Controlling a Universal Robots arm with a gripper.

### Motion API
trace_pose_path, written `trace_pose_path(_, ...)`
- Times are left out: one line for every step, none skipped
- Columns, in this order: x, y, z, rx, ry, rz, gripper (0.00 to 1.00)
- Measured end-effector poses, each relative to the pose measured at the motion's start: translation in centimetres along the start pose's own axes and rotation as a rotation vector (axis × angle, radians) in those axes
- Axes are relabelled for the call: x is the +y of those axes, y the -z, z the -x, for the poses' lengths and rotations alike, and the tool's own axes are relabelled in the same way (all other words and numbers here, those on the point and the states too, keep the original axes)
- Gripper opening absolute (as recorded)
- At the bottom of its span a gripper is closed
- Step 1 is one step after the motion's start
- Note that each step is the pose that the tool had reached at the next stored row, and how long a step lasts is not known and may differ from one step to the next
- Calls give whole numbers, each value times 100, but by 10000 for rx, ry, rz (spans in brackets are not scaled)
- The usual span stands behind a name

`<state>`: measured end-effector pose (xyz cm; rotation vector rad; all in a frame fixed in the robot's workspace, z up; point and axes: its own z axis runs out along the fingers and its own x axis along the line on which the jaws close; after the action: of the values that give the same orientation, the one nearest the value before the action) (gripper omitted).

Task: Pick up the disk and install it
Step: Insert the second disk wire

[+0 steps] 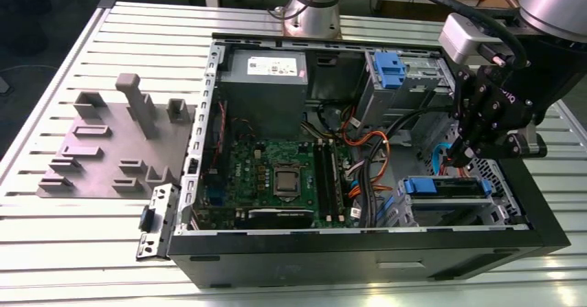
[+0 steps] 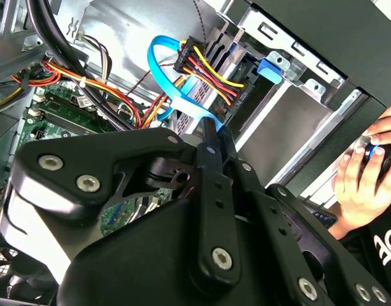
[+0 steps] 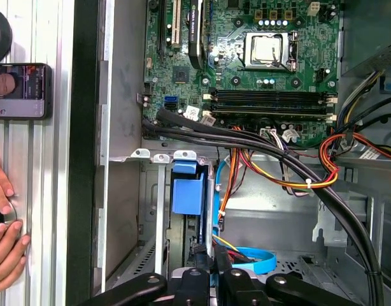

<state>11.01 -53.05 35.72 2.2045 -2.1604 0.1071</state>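
Note:
The disk (image 1: pixel 447 187), silver-grey with blue side rails, lies flat in the lower drive bay at the front right corner of the open computer case (image 1: pixel 367 252). In the first wrist view its blue rail (image 3: pixel 188 188) sits in the bay slot, just beyond my fingertips. My black gripper (image 1: pixel 469 154) hangs just above that bay. Its fingers (image 2: pixel 211 143) stand pressed together, and I see a light-blue data cable held between them. In the first wrist view the gripper (image 3: pixel 212 271) is over the disk's near edge.
Bundled power cables (image 3: pixel 291 166) and the motherboard (image 1: pixel 284 176) lie beside the bay. An upper bay with a blue latch (image 1: pixel 390 70) is behind it. A grey fixture block (image 1: pixel 110 142) stands on the slatted table. A person's hand (image 3: pixel 4 236) and a phone (image 3: pixel 20 89) rest outside the case.

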Motion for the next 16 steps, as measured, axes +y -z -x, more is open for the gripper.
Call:
trace_pose_path(0, 0, 0, 0, 0, 0, 16)
trace_pose_path(0, 0, 0, -1, 1, 0, 16)
trace_pose_path(0, 0, 0, -1, 0, 0, 16)
trace_pose_path(0, 0, 0, -1, 0, 0, 16)
trace_pose_path(0, -1, 0, -2, 0, 0, 16)
trace_pose_path(1, -3, -5, -7, 0, -1, 16)
trace_pose_path(4, -6, -17, -31, 0, -7, 16)
trace_pose_path(8, -12, -29, -68, -1, -18, 16)
trace_pose_path(14, -18, -40, -116, -2, -32, 16)
trace_pose_path(19, -24, -48, -164, -3, -46, 16)
trace_pose_path(26, -30, -55, -216, -3, -62, 16)
trace_pose_path(34, -34, -61, -275, -4, -79, 16)
trace_pose_path(41, -38, -66, -354, -6, -93, 16)
trace_pose_path(47, -41, -71, -468, -8, -102, 16)
trace_pose_path(51, -44, -80, -596, -11, -112, 16)
trace_pose_path(53, -48, -88, -706, -12, -120, 16)
